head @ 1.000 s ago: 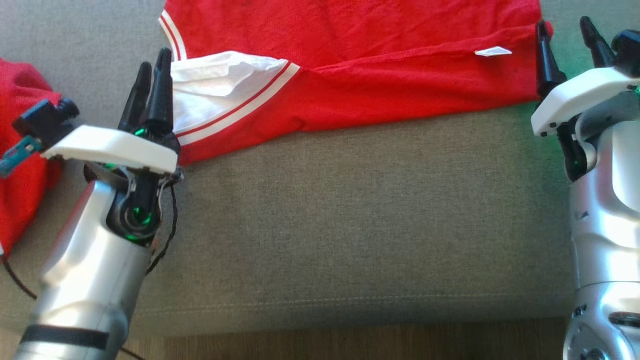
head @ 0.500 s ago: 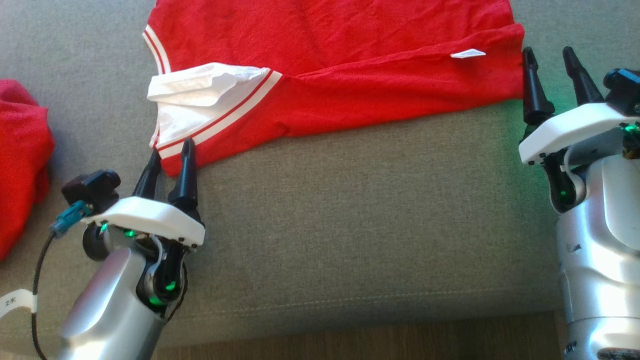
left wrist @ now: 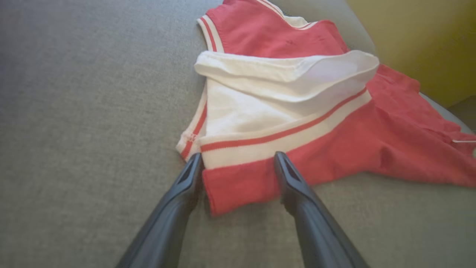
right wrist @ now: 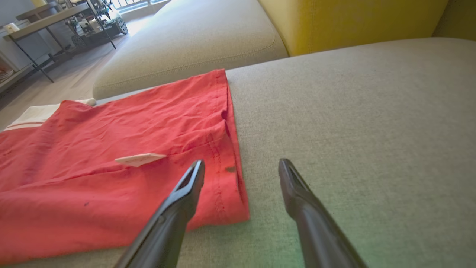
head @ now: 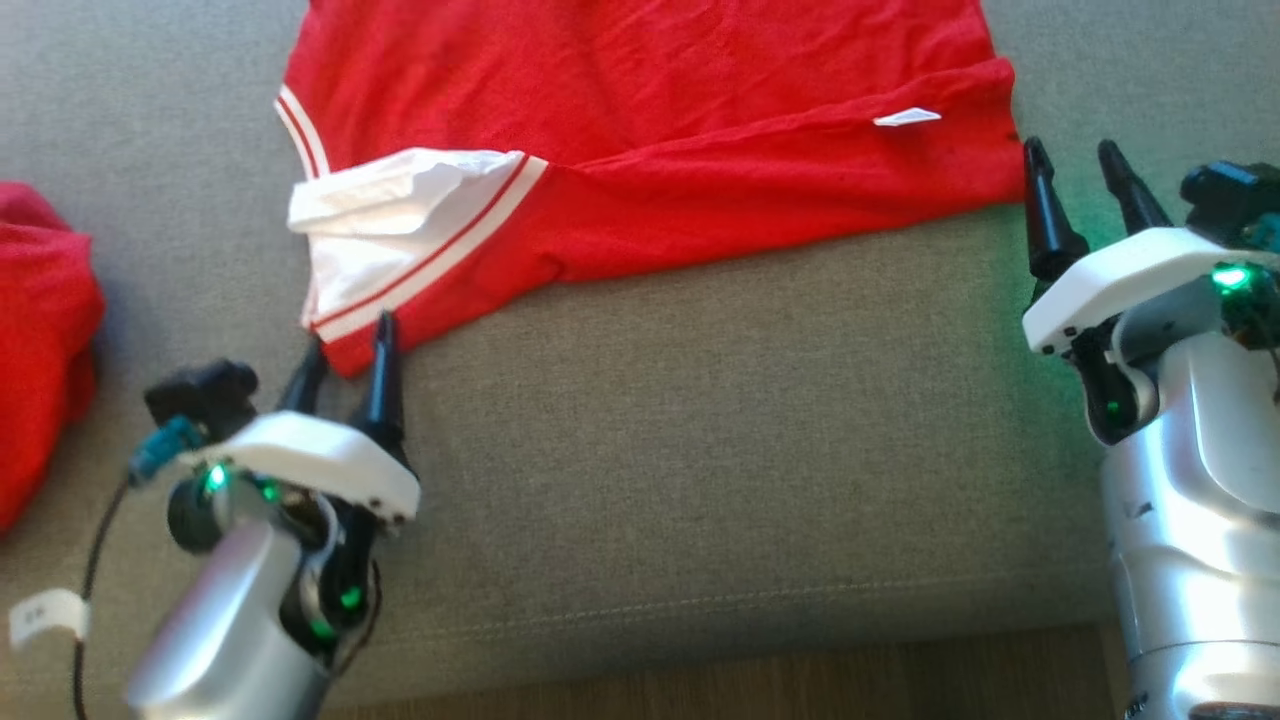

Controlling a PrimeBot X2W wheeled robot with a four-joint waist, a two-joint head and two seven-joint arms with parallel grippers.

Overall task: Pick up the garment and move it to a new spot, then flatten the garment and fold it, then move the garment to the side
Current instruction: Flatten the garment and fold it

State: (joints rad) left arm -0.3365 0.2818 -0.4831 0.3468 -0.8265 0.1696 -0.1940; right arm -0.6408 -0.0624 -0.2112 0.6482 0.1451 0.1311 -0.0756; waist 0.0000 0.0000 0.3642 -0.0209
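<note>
Red cloth makes up most of the garment (head: 650, 120), which lies spread across the upper part of the head view on a grey sofa seat (head: 700, 420). A long fold runs along its near edge from left to right, and the fabric above that is lightly wrinkled. At its left end a white panel is turned out, edged by a white band with a thin red stripe. A second striped band shows at the upper left edge. A small white tag (head: 906, 117) sits on top near the right end, and the right wrist view shows a stitched hem there with a small dark spot beside it.

At the lower left of the head view the left tool (head: 350, 335) has its two dark fingers spread apart. In the left wrist view the garment's near red corner lies between them: one tip stands just beside the striped band and the other over the red cloth. Nothing is pinched, and I cannot tell whether the tips touch the fabric.

At the right edge the right tool (head: 1072, 148) is spread just as wide and holds nothing. In its own wrist view one finger crosses the red hem while the other is over bare sofa.

Another red cloth (head: 40, 330) lies at the far left, well apart.
</note>
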